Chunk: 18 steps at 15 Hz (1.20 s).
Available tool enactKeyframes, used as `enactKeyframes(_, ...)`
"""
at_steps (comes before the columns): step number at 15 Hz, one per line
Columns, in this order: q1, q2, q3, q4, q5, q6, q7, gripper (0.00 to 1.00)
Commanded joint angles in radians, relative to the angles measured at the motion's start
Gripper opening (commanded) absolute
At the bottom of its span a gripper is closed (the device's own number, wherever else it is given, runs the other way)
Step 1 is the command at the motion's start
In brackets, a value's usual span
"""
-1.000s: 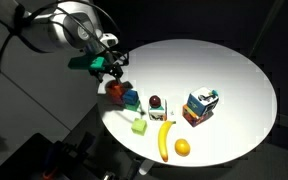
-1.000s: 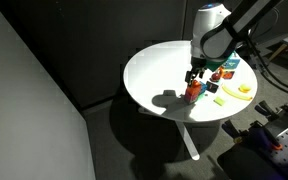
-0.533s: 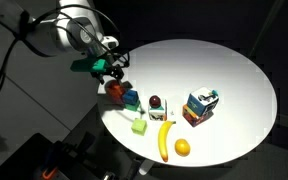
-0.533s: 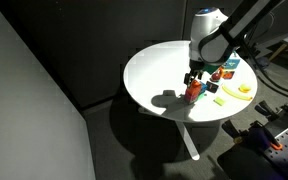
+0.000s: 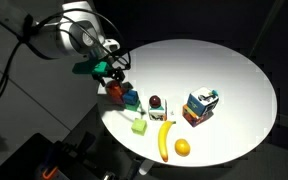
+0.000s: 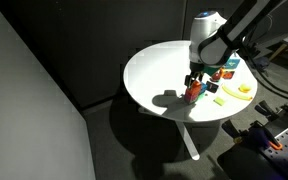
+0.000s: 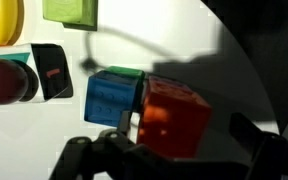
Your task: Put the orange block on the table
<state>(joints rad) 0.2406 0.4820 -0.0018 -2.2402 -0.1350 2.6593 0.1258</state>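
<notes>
At the edge of the round white desk (image 5: 224, 70), a small orange-red cube (image 7: 174, 120) is shown touching a blue cube (image 7: 112, 97), flanked by released fingers (image 7: 112, 152).

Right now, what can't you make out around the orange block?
- Grip: in the wrist view the end effector has its fingertips lost in shadow beside the orange block, so contact is unclear.
- Block's underside: too small in both exterior views to tell whether it rests on the table.
- Dark red object: cut off by the wrist view's left edge.
</notes>
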Motion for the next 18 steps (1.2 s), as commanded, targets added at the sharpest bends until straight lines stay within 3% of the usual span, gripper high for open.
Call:
enactKeyframes(1,0.007,0.019,-0.01,0.02,-0.027,0.004,0.031,1.0)
enactKeyframes(3,0.005,0.028,-0.009,0.023,-0.023,0.002,0.028,1.0)
enactKeyframes(4,0.004,0.032,-0.006,0.025,-0.02,0.002,0.026,0.91)
enactKeyframes(5,0.003,0.034,-0.006,0.026,-0.019,0.002,0.025,0.73)
enactKeyframes(9,-0.001,0.033,-0.001,0.031,-0.012,-0.006,0.02,0.39)
enactKeyframes(12,-0.002,0.015,0.003,0.028,-0.007,-0.022,0.019,0.32)
enactKeyframes(18,-0.01,-0.032,0.009,0.012,0.001,-0.043,0.014,0.31)
